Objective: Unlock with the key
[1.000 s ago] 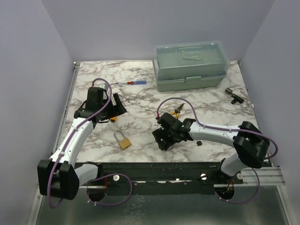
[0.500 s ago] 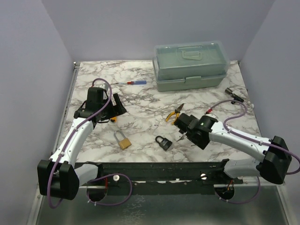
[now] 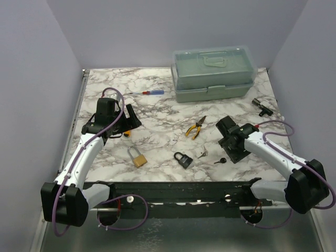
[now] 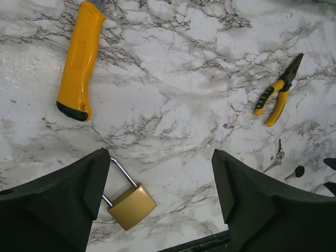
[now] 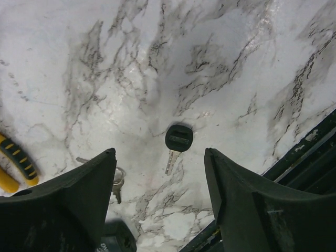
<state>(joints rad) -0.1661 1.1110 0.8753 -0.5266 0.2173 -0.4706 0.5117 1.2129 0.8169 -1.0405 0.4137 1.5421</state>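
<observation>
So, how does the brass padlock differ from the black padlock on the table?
Colour: the brass padlock is golden with a bright silver shackle; the black padlock looks dark all over. Shackle: the brass padlock's is long, the black padlock's short. Place: the brass padlock lies further left; the black padlock lies near the middle, close to the key. Both lie flat on the marble table, unheld.

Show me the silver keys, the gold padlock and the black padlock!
silver keys (image 4: 280,154): left wrist view, on one key.
gold padlock (image 4: 131,206): left wrist view, middle of its body.
black padlock (image 3: 184,160): top view, its body.
</observation>
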